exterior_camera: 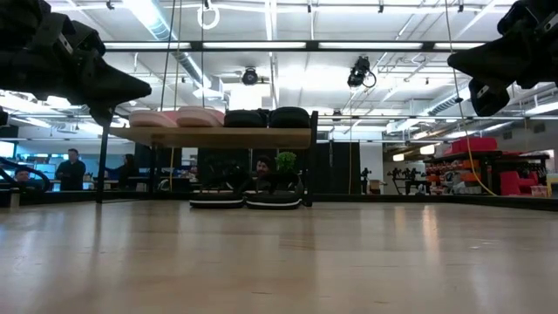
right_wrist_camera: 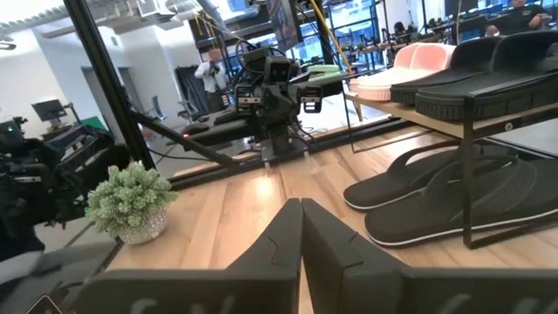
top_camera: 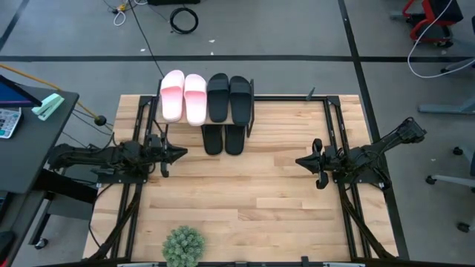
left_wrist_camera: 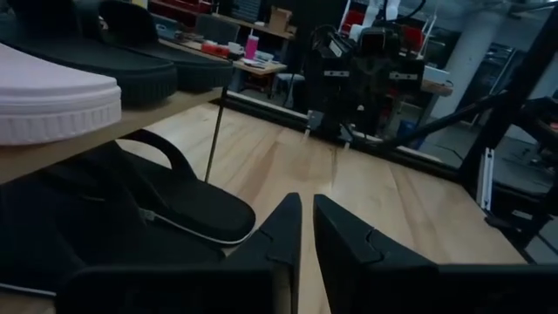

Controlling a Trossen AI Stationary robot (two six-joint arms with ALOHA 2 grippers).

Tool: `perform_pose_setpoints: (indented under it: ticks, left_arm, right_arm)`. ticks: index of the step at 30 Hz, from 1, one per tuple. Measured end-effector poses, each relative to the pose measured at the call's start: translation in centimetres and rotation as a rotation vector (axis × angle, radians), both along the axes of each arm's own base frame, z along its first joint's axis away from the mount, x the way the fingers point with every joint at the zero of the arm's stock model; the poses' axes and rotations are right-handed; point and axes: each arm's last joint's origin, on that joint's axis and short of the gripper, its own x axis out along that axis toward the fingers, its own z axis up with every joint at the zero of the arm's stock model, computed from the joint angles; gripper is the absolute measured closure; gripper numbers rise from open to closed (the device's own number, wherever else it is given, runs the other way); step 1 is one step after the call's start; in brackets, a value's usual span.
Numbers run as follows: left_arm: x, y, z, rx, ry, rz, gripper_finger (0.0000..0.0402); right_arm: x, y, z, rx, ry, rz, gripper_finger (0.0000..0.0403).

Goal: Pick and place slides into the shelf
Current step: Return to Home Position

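Note:
The shelf (top_camera: 159, 111) stands at the table's far edge. On its wooden top board (exterior_camera: 222, 136) lie two pale pink slides (top_camera: 183, 96) and two black wide-strap slides (top_camera: 228, 96), side by side. Two thinner black slides (top_camera: 223, 139) rest flat on the table under the shelf, heels pointing to the near side (exterior_camera: 244, 199). My left gripper (top_camera: 180, 154) hovers left of the thin pair, shut but for a thin slit (left_wrist_camera: 305, 214). My right gripper (top_camera: 300, 160) hovers well to the right of the shelf, shut (right_wrist_camera: 301, 209). Both hold nothing.
A small potted plant (top_camera: 183, 246) stands at the table's near edge, left of centre. A black frame rail (top_camera: 330, 119) runs along the table's sides. Bare wooden tabletop (top_camera: 245, 193) lies between the two arms. People show in the room beyond (exterior_camera: 71, 166).

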Motion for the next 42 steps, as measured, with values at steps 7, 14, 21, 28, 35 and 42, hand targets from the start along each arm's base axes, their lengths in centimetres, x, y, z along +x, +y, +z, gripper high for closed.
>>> perform_pose_setpoints:
  ticks: [7,14,21,28,35,42]
  left_arm:
    - [0.00,0.00,0.04,0.000,-0.004,-0.001,0.0373]
    - [0.00,0.00,0.07,0.000,-0.007,-0.001,0.0376]
    - [0.00,0.00,0.08,0.000,-0.008,-0.002,0.0365]
    - [0.00,0.00,0.08,0.000,-0.008,-0.002,0.0366]
    - [0.00,-0.01,0.08,0.000,-0.009,-0.002,0.0376]
    - [0.00,0.00,0.08,0.000,-0.009,-0.002,0.0369]
  right_arm:
    - [0.00,0.00,0.00,0.000,0.000,0.000,0.0389]
    - [0.00,0.00,0.00,0.000,0.000,0.000,0.0389]
    - [0.00,0.00,0.00,0.000,0.000,0.000,0.0389]
    - [0.00,0.00,0.00,0.000,0.000,0.000,0.0389]
    - [0.00,0.00,0.00,0.000,0.000,0.000,0.0389]
    - [0.00,0.00,0.00,0.000,0.000,0.000,0.0389]
